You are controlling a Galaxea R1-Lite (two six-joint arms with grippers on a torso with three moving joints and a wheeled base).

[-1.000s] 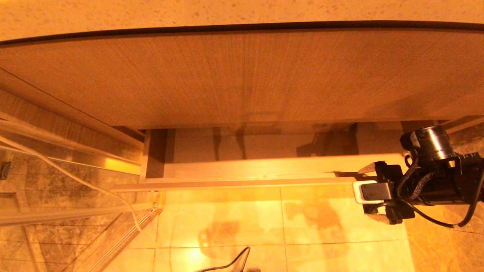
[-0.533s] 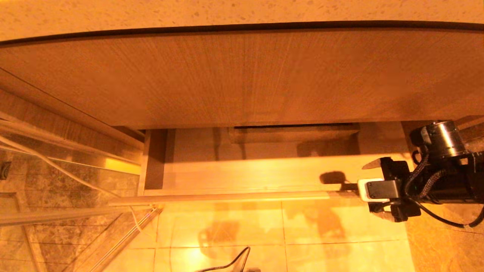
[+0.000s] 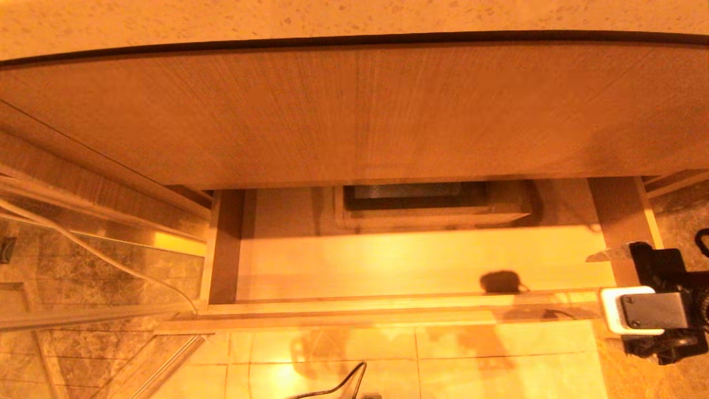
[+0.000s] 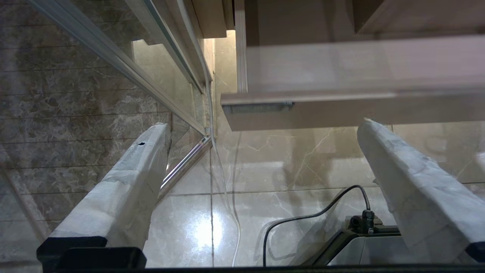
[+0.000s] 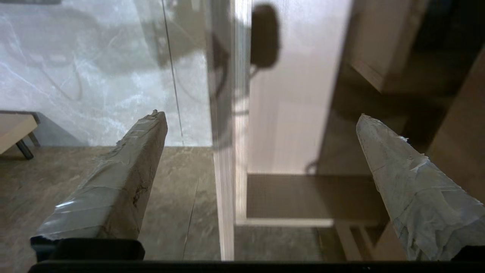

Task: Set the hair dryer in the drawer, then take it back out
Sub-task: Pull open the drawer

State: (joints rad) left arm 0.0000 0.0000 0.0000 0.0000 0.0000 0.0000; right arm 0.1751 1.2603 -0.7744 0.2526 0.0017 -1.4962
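Note:
The hair dryer is nowhere in view. The light-wood drawer (image 3: pixel 360 317) stands pulled out under the cabinet, its pale floor bare and the boxed cut-out (image 3: pixel 432 208) showing at mid-back. My right gripper (image 3: pixel 599 303) is at the drawer's right end, open. In the right wrist view the drawer's front panel (image 5: pixel 223 159) runs between the wide-apart fingers of the right gripper (image 5: pixel 259 115), and neither finger touches it. My left gripper (image 4: pixel 264 123) is open and empty. It hangs low over the floor below the drawer's left corner (image 4: pixel 265 110) and is out of the head view.
The taller wood-grain front panel (image 3: pixel 354 111) and speckled counter (image 3: pixel 354 16) overhang the drawer's back. A glass partition with a metal frame (image 3: pixel 83 249) and a white cord (image 3: pixel 111 260) stand on the left. A black cable (image 3: pixel 343 382) lies on the tile floor.
The drawer has slid out toward me, uncovering the boxed cut-out at its back. My right gripper moved up.

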